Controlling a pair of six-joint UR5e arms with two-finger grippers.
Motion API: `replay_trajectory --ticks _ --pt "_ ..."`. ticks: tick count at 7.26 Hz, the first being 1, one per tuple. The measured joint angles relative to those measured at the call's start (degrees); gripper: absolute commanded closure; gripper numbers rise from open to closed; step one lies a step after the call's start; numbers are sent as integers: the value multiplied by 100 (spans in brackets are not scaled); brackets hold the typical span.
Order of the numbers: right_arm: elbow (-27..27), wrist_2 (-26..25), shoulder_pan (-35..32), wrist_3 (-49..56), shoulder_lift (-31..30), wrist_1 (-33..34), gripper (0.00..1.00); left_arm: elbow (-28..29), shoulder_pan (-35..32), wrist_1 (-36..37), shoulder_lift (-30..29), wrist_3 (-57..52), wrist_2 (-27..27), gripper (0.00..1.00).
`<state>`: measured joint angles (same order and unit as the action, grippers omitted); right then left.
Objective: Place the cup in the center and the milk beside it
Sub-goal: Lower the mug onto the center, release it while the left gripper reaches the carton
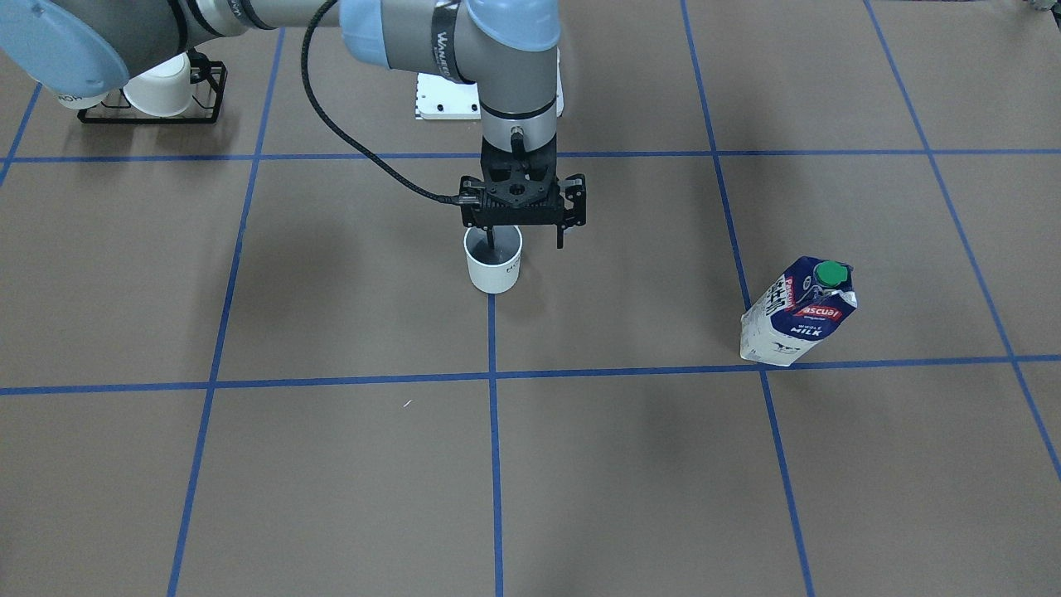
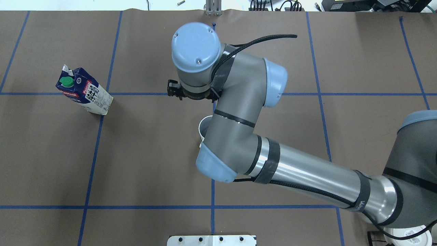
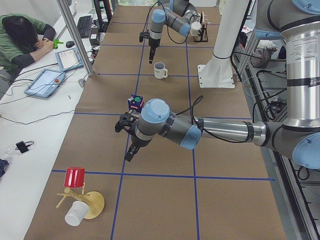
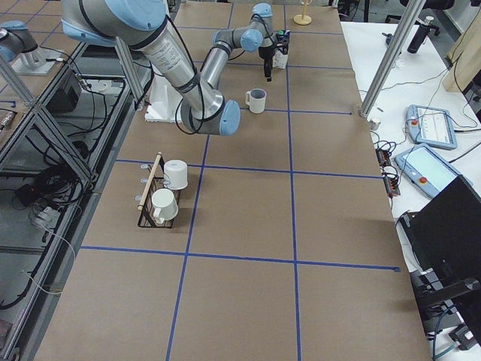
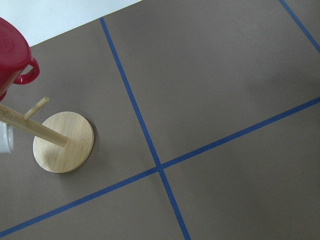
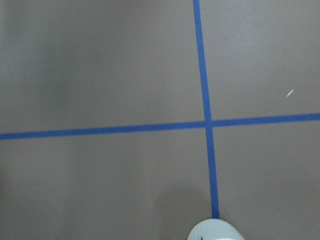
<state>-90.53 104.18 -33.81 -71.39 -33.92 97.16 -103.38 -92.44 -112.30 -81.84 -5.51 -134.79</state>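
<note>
The cup [image 1: 494, 265] stands upright on a blue tape line in the center [image 1: 492, 332] of the brown tabletop. It also shows in the overhead view [image 2: 204, 125], the left view [image 3: 160, 70] and the right view [image 4: 256, 100], and its rim shows at the bottom edge of the right wrist view [image 6: 215, 231]. My right gripper [image 1: 525, 240] is open over it, with both fingers above the cup, clear of the rim. The milk [image 1: 800, 313] stands apart at the side [image 2: 85, 92]. My left gripper [image 3: 128, 150] hangs near the milk [image 3: 135, 102]; I cannot tell if it is open.
A black rack with white mugs [image 1: 153, 91] stands at the right arm's side [image 4: 161, 192]. A wooden mug tree [image 5: 62, 142] with a red cup [image 3: 75, 177] stands at the left end. A white base plate [image 2: 211, 240] is on the robot's side.
</note>
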Motion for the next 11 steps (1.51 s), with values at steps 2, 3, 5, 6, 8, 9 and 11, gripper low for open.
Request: replay_trajectory --ticks 2,3,5,6,8,9,11 --pt "-222 674 -1001 918 -374 2 1 -69 8 -48 -31 0 -125 2" --pt "-312 867 -1515 1581 -784 1 0 -101 60 -162 -124 4 -248 2" --pt "-648 1017 -2404 3308 -1942 -14 0 -146 353 -309 -540 159 -437 0" --pt "-709 1166 -2876 4298 -2453 -15 0 -193 586 -314 -769 557 -463 0" --pt "-709 1846 -3889 6037 -3283 -10 0 -284 1261 48 -1400 1468 -427 0" --pt "-709 2135 -4340 6728 -3782 -13 0 -346 1607 558 -1840 1821 -384 0" --pt "-686 2019 -4991 8130 -4926 -68 0 -428 2412 1287 -2478 2711 167 0"
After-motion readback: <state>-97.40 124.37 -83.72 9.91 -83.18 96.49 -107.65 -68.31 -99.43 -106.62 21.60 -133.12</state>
